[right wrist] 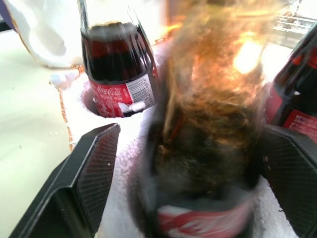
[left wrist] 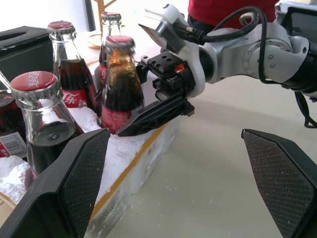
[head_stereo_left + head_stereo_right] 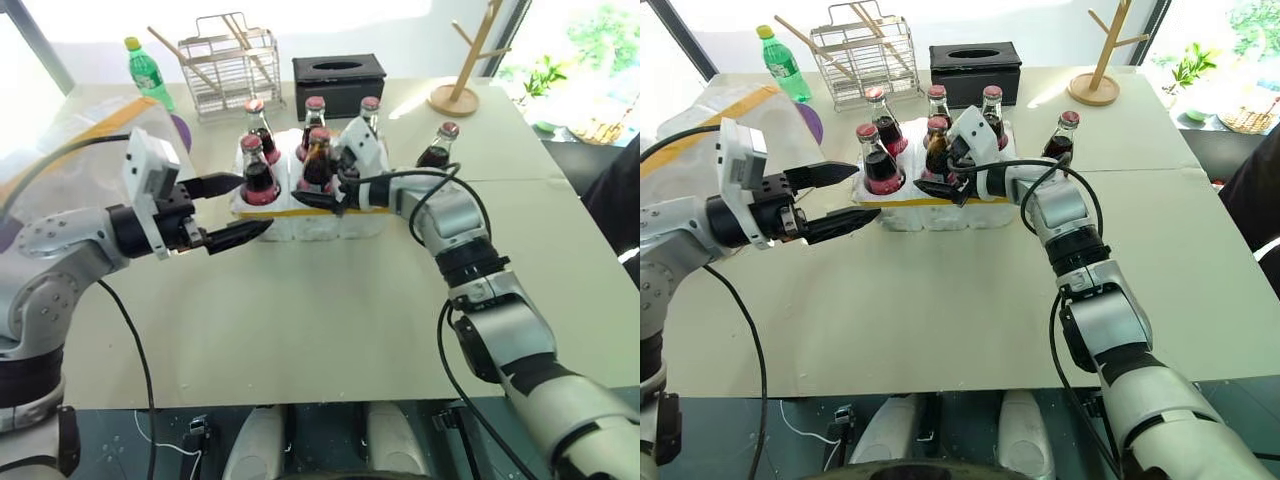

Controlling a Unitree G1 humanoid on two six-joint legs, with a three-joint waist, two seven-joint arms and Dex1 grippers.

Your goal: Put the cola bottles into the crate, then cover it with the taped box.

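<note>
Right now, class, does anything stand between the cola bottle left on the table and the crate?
Only the right gripper: its jaws stand open around the front middle bottle, so its hand covers the crate's right end, the side facing the loose cola bottle. No other thing stands between them.

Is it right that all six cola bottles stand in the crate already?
No, five stand in the crate. The sixth cola bottle stands on the table beside it, as the left eye view shows.
</note>
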